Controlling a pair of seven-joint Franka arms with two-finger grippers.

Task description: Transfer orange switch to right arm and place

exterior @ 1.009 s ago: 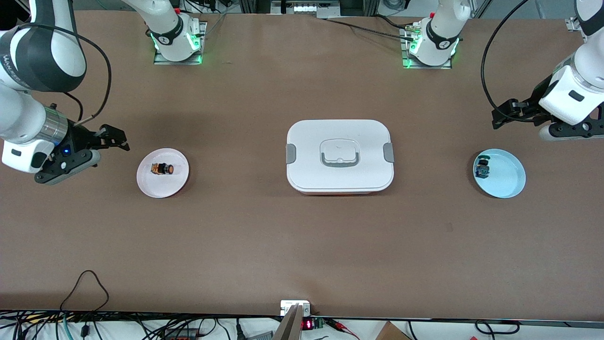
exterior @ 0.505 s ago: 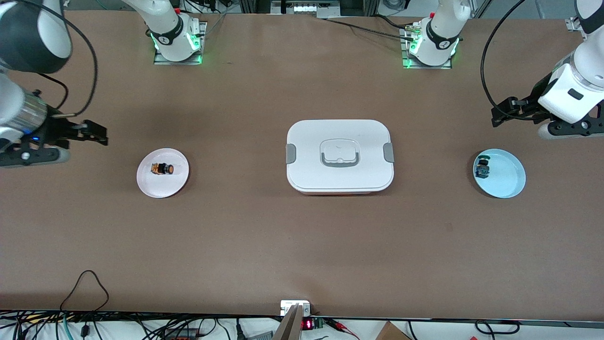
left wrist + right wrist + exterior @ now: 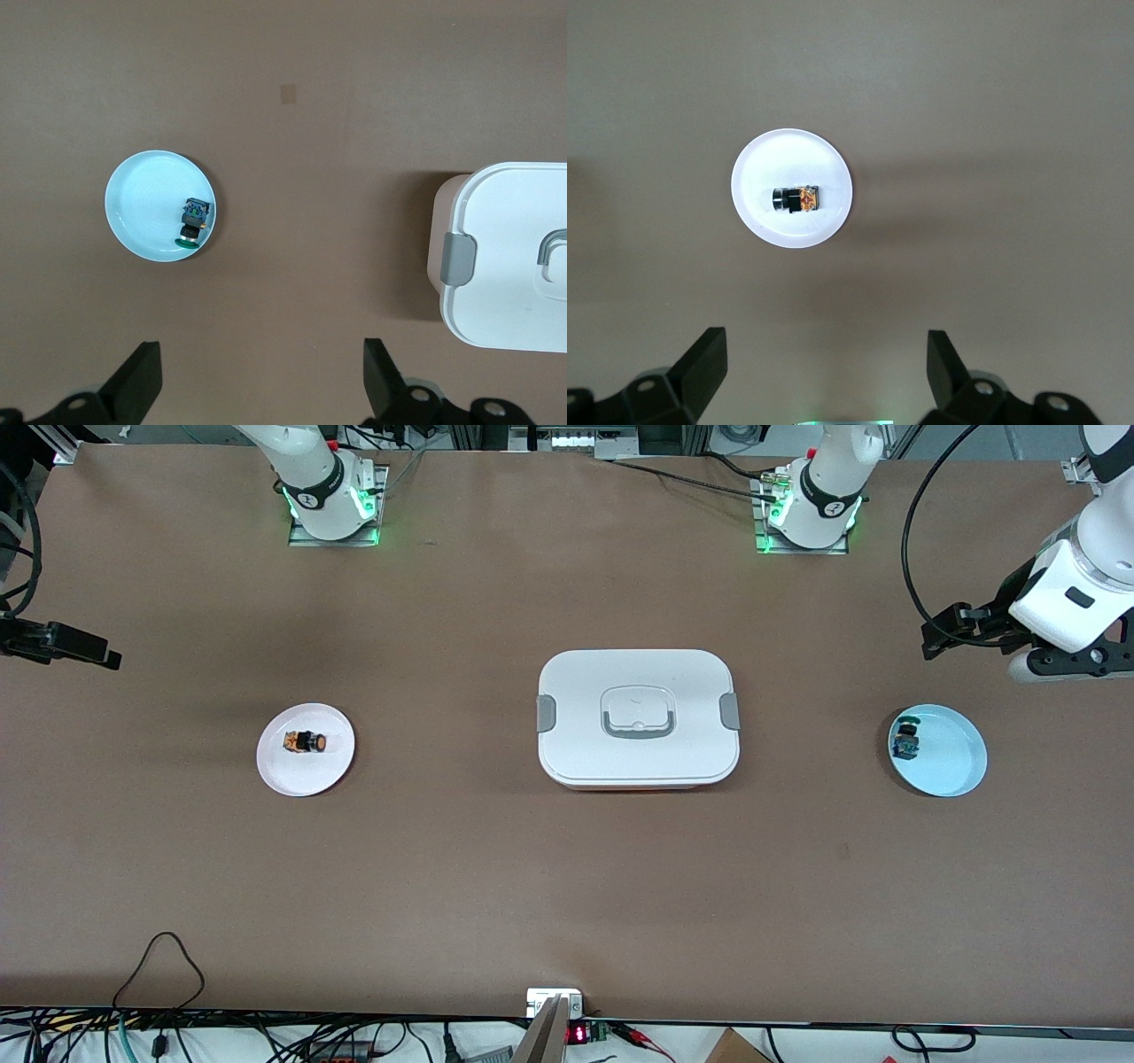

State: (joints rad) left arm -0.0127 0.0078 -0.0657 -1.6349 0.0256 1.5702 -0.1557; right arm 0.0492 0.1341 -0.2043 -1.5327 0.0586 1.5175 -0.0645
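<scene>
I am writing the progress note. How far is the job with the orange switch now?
The orange switch lies on the white plate at the right arm's end. Nothing is in hand: the right gripper is open, off to the side of the plate, and the left gripper is open beside the blue plate. No step that remains is visible.

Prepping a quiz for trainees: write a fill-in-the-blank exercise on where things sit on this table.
1. The orange switch lies on a ____ plate.
2. The blue-and-green switch sits in the light ____ dish.
3. The white lidded box stands ____ the plate and the dish.
4. Both end effectors, left and right, hold ____.

Missing: white; blue; between; nothing
</scene>
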